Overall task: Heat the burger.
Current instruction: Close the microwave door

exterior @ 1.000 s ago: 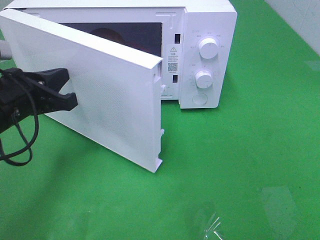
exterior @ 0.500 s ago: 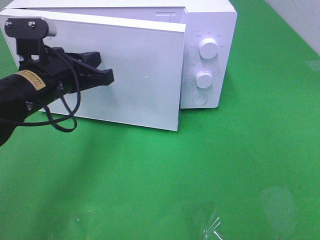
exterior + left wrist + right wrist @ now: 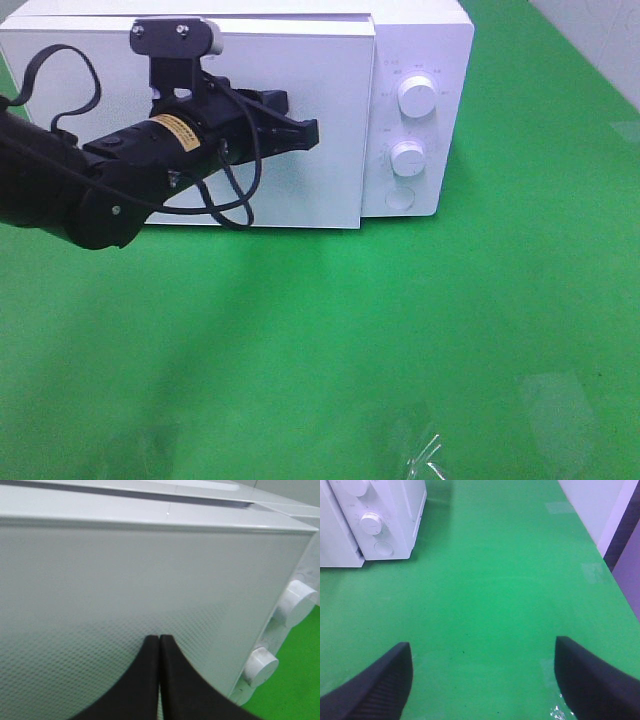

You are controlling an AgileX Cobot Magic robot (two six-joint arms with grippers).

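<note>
The left tool [image 3: 310,133], pinched closed and empty, is resting its tips at the microwave door [image 3: 330,190], which is sitting slightly ajar. Rightward, bare green counter [image 3: 500,320] is stretching wide, with the right tool [image 3: 482,680] hanging spread open above it. The burger is out of sight in every view.

Bright even light, faint shadows on green table [image 3: 520,300], wrist views soft

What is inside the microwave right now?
Nothing inside can be seen: the door covers the whole cavity of the microwave, so whether the burger is in there cannot be told. Only the shut fingers of the left gripper show, at the door's outer face.
</note>
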